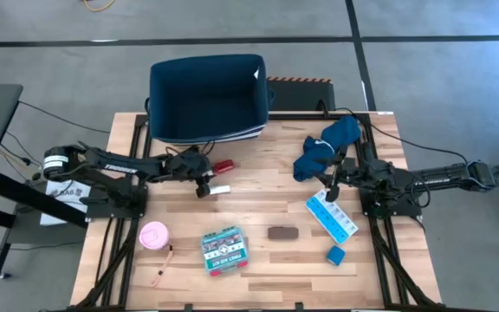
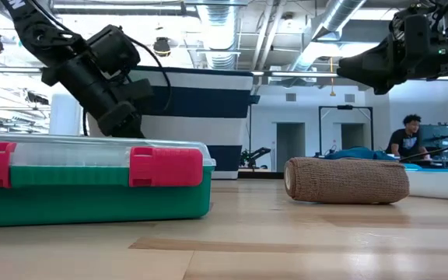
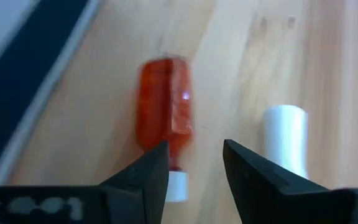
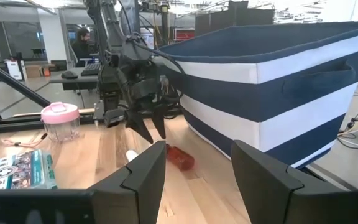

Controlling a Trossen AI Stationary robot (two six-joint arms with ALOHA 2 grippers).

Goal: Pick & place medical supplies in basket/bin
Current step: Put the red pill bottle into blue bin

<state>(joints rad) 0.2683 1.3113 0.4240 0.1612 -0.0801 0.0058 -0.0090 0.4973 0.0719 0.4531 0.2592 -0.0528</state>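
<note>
The left gripper (image 1: 204,179) hangs just over the table (image 1: 267,260) with its fingers parted and nothing between them, tips poised above a small red vial (image 3: 165,113) and a white tube (image 3: 286,138) lying side by side just in front of the navy basket (image 1: 206,94). The right gripper (image 1: 333,185) waits half open and empty near a blue cloth (image 1: 326,147). Nearer the front edge lie the pink-lidded jar (image 1: 152,235), green first-aid box (image 1: 222,249), brown bandage (image 1: 281,232), pill strip (image 1: 331,216) and small blue box (image 1: 335,254).
</note>
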